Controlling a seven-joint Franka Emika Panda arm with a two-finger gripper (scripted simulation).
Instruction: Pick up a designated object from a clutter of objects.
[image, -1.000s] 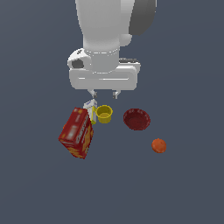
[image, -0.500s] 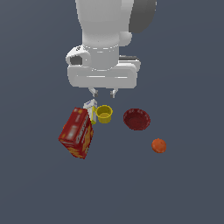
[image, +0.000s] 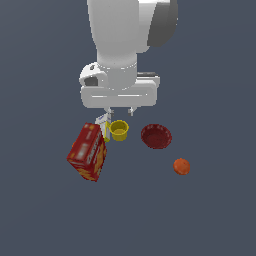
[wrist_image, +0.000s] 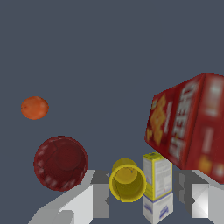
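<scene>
Lowering slightly since the earlier frames, spread-jawed white gripper (image: 120, 111) hovers empty above yellow plastic cup (image: 119, 130); shallow dark red ribbed bowl (image: 156, 136) (the target) sits beside it, needing a sideways approach

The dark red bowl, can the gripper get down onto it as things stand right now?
Probably yes. The dark red bowl sits apart from the yellow cup and the orange ball, with nothing over it. The open gripper hangs above the cup, so it must shift sideways first.
</scene>
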